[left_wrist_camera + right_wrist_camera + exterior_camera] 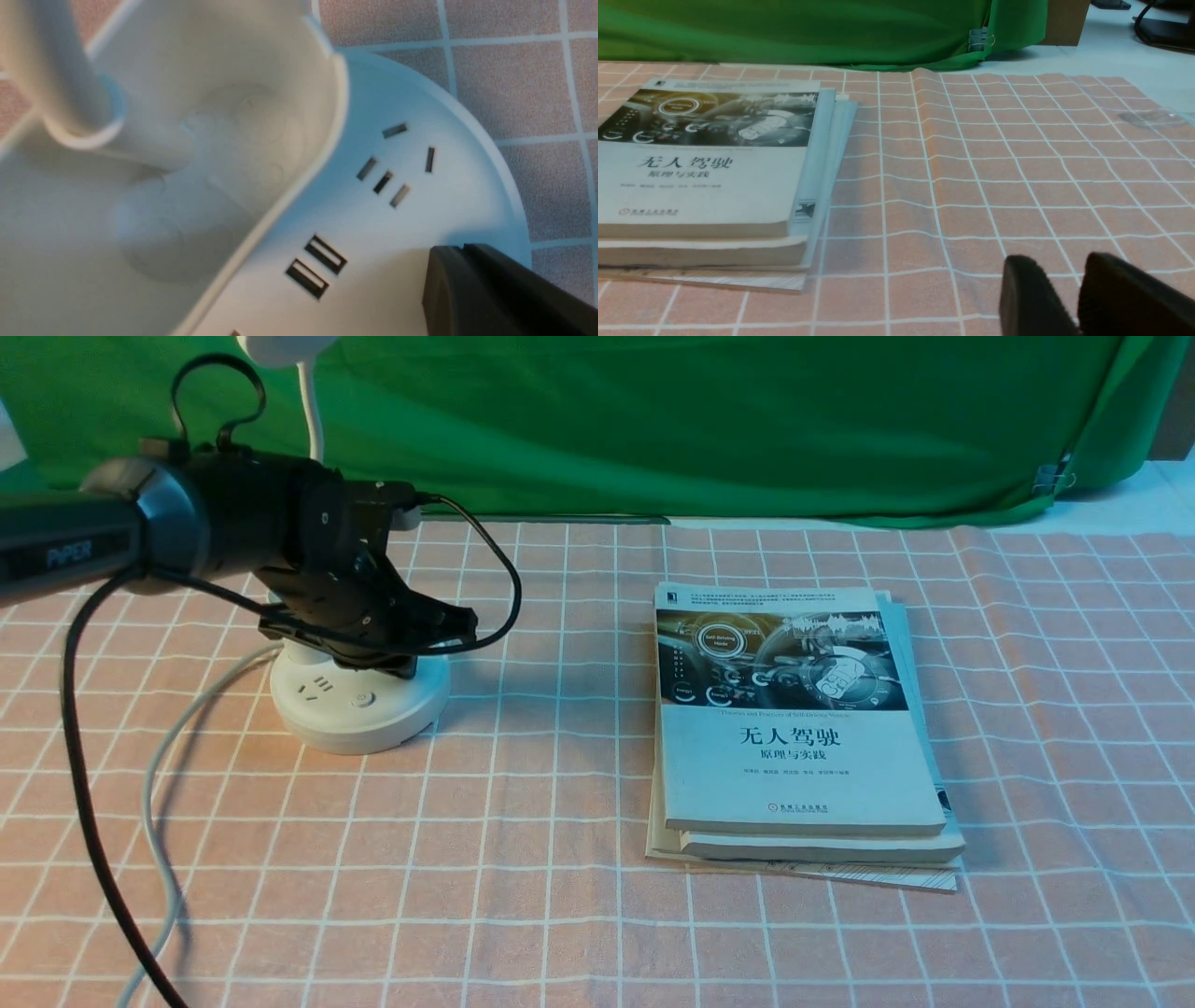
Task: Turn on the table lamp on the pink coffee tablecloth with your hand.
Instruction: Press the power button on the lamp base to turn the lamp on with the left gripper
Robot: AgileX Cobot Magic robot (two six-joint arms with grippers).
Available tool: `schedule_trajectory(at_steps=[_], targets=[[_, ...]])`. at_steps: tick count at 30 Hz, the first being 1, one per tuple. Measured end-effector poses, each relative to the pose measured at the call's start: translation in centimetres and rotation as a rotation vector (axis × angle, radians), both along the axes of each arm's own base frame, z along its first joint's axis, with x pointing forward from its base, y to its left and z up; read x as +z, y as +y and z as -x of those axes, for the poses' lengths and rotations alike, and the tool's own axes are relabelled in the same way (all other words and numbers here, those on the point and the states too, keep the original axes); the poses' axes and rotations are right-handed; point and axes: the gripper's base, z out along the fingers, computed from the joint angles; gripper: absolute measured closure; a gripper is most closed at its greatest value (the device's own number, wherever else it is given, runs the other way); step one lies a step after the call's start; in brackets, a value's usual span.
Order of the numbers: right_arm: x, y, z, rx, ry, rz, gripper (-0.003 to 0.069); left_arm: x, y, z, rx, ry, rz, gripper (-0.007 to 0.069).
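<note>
The matte black tubular left arm (56, 555) carries pale "PIPER" lettering (69, 556). Past the lettering come a rounded dark collar (173, 523), what may be small screw heads (380, 485), and looping black cables (509, 588). The right gripper (1064, 280) has two dark, rounded fingertips (1027, 289).

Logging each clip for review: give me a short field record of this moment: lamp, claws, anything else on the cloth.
Lamp: white, standing on the pink checked tablecloth; whether lit cannot be told
Left claw: seemingly shut, down at the lamp's base
Right claw: open, empty, raised over the tablecloth
Other: stack of books, right of the lamp
</note>
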Motion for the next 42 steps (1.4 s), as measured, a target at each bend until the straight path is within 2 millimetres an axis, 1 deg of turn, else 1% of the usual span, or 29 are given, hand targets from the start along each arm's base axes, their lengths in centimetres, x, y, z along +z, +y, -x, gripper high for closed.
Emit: schedule_trajectory(at_steps=[6,10,14,17,18,19,21,25,27,28,29,33,39,42], targets=[[0.0,0.0,0.0,0.000,0.000,0.000,0.0421,-0.3,0.0,0.0,-0.001,0.009,0.000,0.0602],[0.0,0.0,0.0,0.000,0.000,0.000,0.0421,0.9,0.0,0.1,0.008,-0.022,0.021,0.0602],[0.0,0.0,0.0,0.000,-0.001,0.000,0.0421,2.9,0.0,1.5,0.033,-0.015,0.076,0.0602],[0.0,0.0,0.0,0.000,-0.001,0.000,0.0421,5.6,0.0,1.9,0.036,-0.092,0.104,0.0602],[0.0,0.0,0.0,0.000,-0.001,0.000,0.0421,6.0,0.1,1.9,0.036,-0.107,0.108,0.0602],[0.0,0.0,0.0,0.000,-0.001,0.000,0.0421,7.2,0.2,2.0,0.039,-0.171,0.123,0.0602],[0.0,0.0,0.0,0.000,-0.001,0.000,0.0421,7.2,0.2,2.0,0.043,-0.204,0.130,0.0602],[0.0,0.0,0.0,0.000,-0.001,0.000,0.0421,5.4,0.3,2.0,0.053,-0.221,0.128,0.0602],[0.0,0.0,0.0,0.000,-0.001,0.000,0.0421,4.2,0.3,1.8,0.056,-0.208,0.123,0.0602],[0.0,0.0,0.0,0.000,-0.001,0.000,0.0421,4.0,0.3,1.8,0.056,-0.206,0.122,0.0602],[0.0,0.0,0.0,0.000,-0.001,0.000,0.0421,3.3,0.2,1.6,0.058,-0.194,0.118,0.0602],[0.0,0.0,0.0,0.000,-0.001,0.000,0.0421,1.4,0.2,1.2,0.062,-0.161,0.107,0.0602],[0.0,0.0,0.0,0.000,-0.001,0.000,0.0421,-0.2,0.1,0.5,0.076,-0.152,0.113,0.0602],[0.0,0.0,0.0,0.000,-0.001,0.000,0.0421,-0.6,0.0,0.2,0.080,-0.154,0.117,0.0602]])
